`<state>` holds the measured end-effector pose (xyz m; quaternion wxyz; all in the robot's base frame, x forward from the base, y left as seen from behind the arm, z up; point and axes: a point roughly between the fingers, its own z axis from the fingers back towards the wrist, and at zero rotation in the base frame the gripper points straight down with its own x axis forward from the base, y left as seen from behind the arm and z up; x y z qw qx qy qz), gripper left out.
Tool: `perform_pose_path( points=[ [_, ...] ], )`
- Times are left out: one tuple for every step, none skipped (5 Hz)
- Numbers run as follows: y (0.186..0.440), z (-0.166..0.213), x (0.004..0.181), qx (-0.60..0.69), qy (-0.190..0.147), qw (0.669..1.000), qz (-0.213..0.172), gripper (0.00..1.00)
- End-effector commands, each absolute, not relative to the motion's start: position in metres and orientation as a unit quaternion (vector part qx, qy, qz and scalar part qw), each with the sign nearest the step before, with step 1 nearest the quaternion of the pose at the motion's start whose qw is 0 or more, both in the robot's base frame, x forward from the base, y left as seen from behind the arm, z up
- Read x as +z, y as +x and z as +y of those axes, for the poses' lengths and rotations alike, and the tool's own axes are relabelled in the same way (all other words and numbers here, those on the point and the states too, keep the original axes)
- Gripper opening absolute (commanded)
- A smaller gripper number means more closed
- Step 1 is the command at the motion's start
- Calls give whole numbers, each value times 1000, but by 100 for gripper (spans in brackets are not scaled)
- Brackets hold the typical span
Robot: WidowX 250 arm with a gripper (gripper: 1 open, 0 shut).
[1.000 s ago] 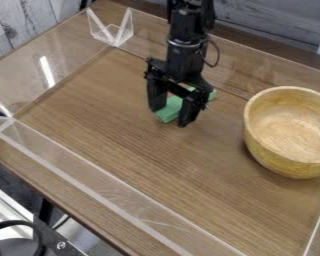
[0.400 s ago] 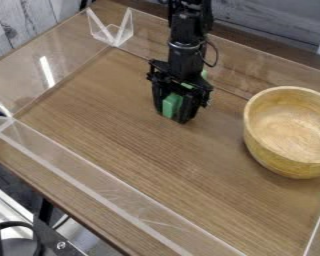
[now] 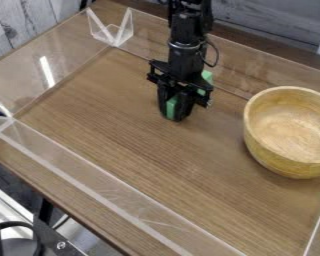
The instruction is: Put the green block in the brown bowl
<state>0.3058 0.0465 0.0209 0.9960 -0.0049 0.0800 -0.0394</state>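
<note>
The green block (image 3: 172,100) rests on the wooden table (image 3: 109,130), left of the brown bowl (image 3: 294,130). My black gripper (image 3: 178,108) points straight down over the block, and its fingers are shut on the block's sides. Only slivers of green show between and beside the fingers. The bowl is round, light tan and has nothing in it; it stands about a hand's width to the right of the gripper.
Low clear acrylic walls (image 3: 69,170) fence the table on every side. A clear folded stand (image 3: 112,28) sits at the back left corner.
The gripper's fingers have closed from a wide stance onto the green block. The hand has barely shifted, and the bowl has stayed put.
</note>
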Motion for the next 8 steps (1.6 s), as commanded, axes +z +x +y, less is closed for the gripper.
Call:
perform_pose_path(
  points=[
    [316, 45, 35, -46, -2, 998, 53, 0],
    [316, 43, 34, -47, -4, 997, 56, 0],
    [316, 41, 32, -49, -6, 997, 59, 0],
    [316, 39, 32, -50, -7, 997, 61, 100],
    [316, 38, 34, -50, -9, 997, 63, 100],
    [318, 39, 33, -50, -12, 997, 59, 0],
    [318, 39, 45, -52, -17, 997, 48, 0],
    [317, 38, 45, -51, -19, 997, 51, 100]
  ],
)
